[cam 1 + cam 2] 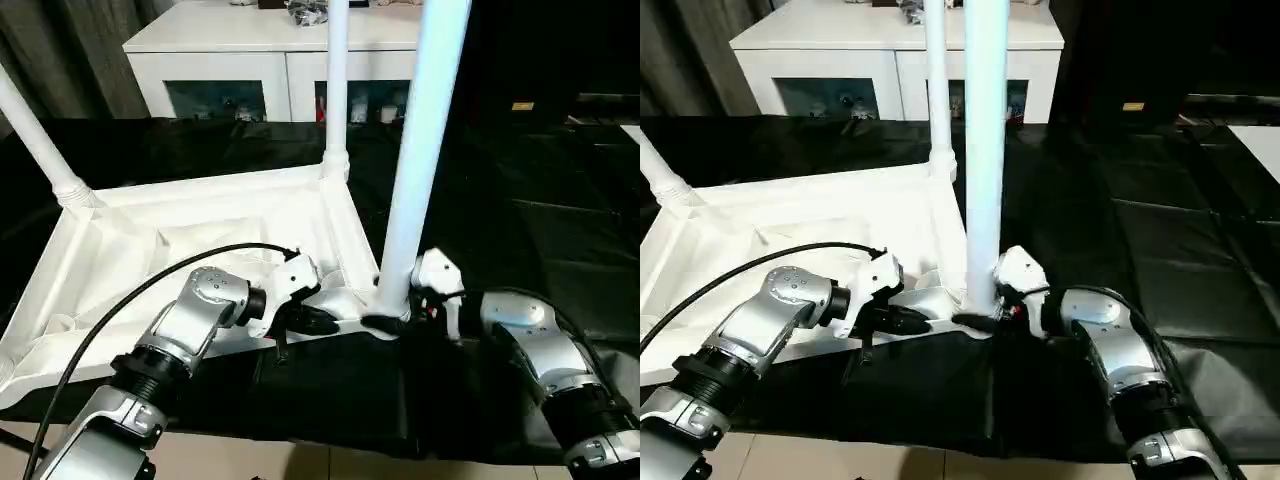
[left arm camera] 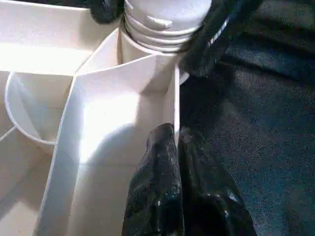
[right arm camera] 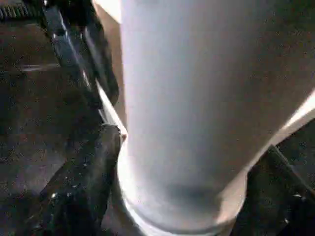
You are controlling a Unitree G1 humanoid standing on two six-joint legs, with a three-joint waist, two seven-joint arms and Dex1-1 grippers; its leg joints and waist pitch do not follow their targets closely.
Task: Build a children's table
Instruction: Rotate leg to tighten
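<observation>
The white table top (image 1: 200, 235) lies upside down on a black cloth, ribs facing up. Three white legs stand in its corner sockets: one at the far left (image 1: 40, 140), one at the back right (image 1: 337, 90) and one at the near right (image 1: 425, 150). My left gripper (image 2: 176, 142) is shut on the top's near rim wall, just beside the near right socket. My right gripper (image 1: 395, 320) is shut around the base of the near right leg (image 3: 197, 123), one black finger (image 3: 83, 182) on each side. The fourth corner runs off the left edge of my view.
A white cabinet with dark glass doors (image 1: 270, 60) stands behind the work. The black cloth (image 1: 520, 200) spreads to the right. A black cable (image 1: 150, 290) loops over my left forearm. A dark curtain (image 1: 70, 50) hangs at the back left.
</observation>
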